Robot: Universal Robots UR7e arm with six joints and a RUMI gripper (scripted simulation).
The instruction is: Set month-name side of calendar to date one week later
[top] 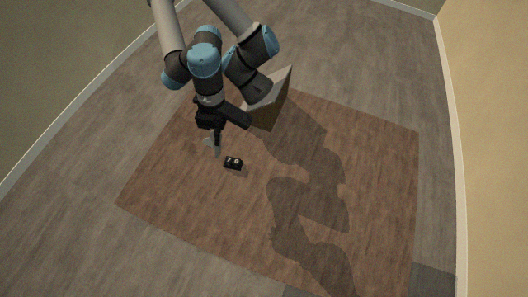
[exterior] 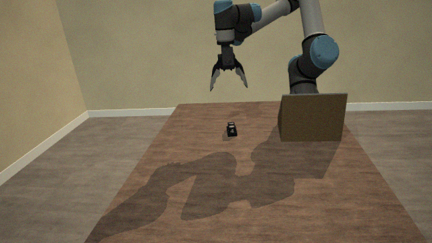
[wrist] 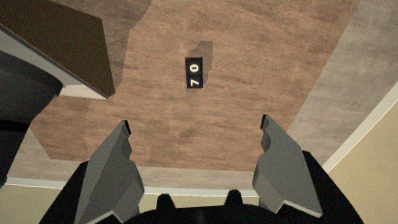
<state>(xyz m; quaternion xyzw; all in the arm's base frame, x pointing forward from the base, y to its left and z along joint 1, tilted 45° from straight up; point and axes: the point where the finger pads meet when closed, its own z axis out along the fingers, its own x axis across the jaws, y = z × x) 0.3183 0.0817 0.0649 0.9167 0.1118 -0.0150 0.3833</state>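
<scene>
The calendar [top: 233, 162] is a small black tray holding two dark cubes side by side on the brown wooden mat. Their top faces read 7 and 0 in white. It also shows in the wrist view [wrist: 194, 73] and, end on, in the exterior view [exterior: 231, 129], where one face shows a 4. The month's name is too small to read. My gripper [exterior: 228, 82] hangs high above the mat, fingers pointing down, open and empty. It also shows in the top view [top: 214, 145] and in the wrist view [wrist: 195, 134], well apart from the calendar.
The arm stands on a tan box pedestal [exterior: 312, 116] at the mat's far edge, close to the calendar. The brown mat [top: 280, 181] lies on grey floor. Walls with white baseboards stand around the room.
</scene>
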